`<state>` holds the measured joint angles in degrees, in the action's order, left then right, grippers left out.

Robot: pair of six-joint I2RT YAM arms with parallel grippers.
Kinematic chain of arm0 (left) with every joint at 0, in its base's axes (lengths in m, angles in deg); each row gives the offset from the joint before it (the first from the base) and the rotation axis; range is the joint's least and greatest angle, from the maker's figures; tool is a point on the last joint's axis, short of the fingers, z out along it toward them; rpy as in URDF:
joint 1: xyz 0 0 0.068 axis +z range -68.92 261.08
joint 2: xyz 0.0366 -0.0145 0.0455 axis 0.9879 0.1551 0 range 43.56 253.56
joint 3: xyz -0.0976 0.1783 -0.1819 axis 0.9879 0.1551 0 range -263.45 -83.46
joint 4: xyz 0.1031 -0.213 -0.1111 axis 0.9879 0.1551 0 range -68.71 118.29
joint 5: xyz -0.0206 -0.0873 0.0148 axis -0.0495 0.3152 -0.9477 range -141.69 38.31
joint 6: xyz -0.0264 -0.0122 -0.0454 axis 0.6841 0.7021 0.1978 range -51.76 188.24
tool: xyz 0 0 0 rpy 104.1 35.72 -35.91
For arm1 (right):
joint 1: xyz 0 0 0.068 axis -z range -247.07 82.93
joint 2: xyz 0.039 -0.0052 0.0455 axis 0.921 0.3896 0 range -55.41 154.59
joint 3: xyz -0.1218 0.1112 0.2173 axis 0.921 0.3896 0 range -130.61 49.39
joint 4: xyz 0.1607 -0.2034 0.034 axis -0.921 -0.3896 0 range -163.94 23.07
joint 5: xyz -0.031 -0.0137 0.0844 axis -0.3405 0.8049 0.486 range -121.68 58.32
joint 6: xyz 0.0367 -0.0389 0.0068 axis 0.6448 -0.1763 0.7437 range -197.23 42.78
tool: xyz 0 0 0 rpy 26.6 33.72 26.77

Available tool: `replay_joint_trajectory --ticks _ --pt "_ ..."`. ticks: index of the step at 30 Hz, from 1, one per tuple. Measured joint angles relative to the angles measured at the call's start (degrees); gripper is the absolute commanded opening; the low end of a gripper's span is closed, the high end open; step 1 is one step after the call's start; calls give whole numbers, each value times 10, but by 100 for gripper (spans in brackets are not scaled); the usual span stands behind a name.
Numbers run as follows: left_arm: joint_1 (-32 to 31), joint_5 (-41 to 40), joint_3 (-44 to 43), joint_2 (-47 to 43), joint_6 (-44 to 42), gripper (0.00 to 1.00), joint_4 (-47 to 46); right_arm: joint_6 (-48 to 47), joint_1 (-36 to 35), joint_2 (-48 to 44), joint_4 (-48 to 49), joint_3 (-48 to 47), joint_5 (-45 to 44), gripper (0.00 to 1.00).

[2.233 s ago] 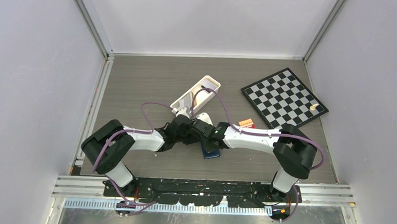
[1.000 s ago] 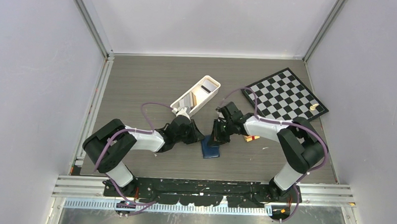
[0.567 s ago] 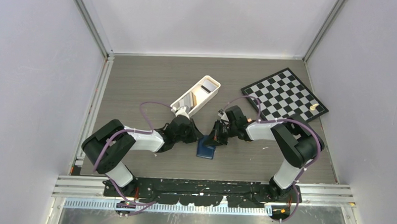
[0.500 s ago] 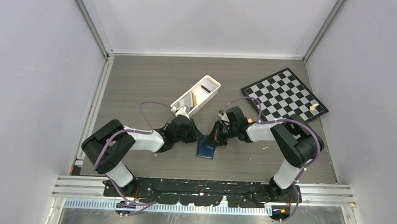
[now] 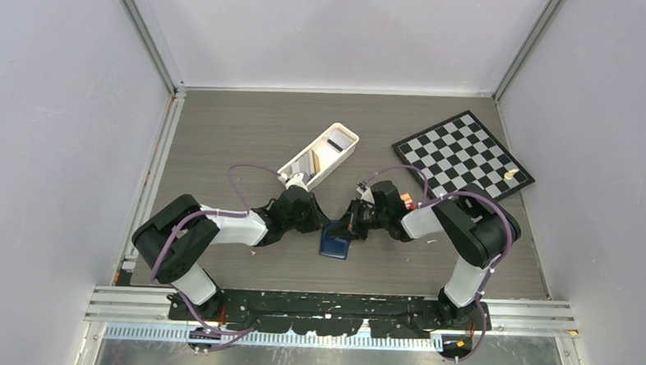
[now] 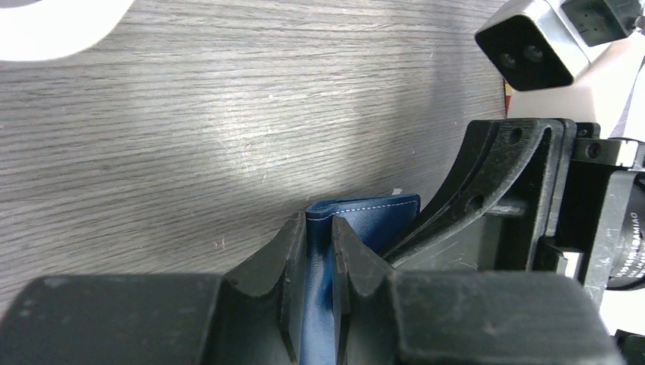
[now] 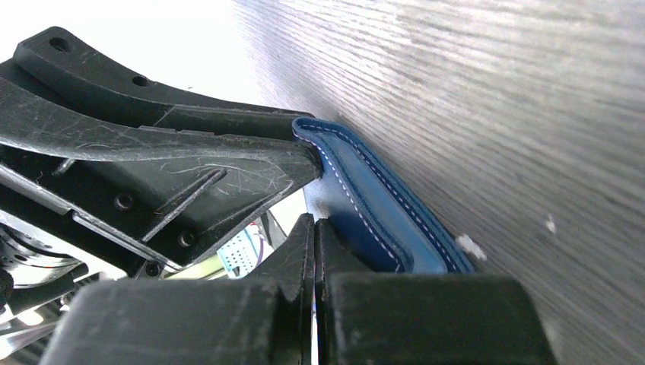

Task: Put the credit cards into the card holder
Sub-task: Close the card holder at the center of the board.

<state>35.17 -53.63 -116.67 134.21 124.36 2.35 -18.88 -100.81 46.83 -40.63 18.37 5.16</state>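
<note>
Navy-blue and stitched in white, the card holder (image 5: 334, 241) lies on the grey wood-grain table (image 5: 240, 129) near the middle, between the two arms. The left gripper (image 6: 319, 255) is clenched on one flap of it, with blue showing between its jaws. The right gripper (image 7: 313, 236) reaches in from the right, its jaws pressed tight together with nothing seen between them. Its tip is right against the holder's stitched edge. Whether any card sits inside the holder cannot be told.

Farther back and slightly left, a long white tray (image 5: 303, 150) lies slantwise. The credit cards (image 5: 319, 158) are in it, a pale tan one leaning near its middle and a dark one toward its far end. A chessboard (image 5: 462, 158) lies at the far right.
</note>
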Motion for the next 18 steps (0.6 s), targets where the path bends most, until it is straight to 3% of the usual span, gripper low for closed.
replay_joint_trajectory --ticks 7,13,16,18 --pt "10 5 -1 -10 -8 0 21 34 10 47 116 21 25 0" --pt "22 21 -2 -17 -14 0 32 37 10 57 147 25 28 0" --pt "31 31 -3 -25 -24 7 47 27 7 40 130 24 18 0" --pt "39 40 -3 -38 -32 19 70 6 6 3 83 16 -4 1"
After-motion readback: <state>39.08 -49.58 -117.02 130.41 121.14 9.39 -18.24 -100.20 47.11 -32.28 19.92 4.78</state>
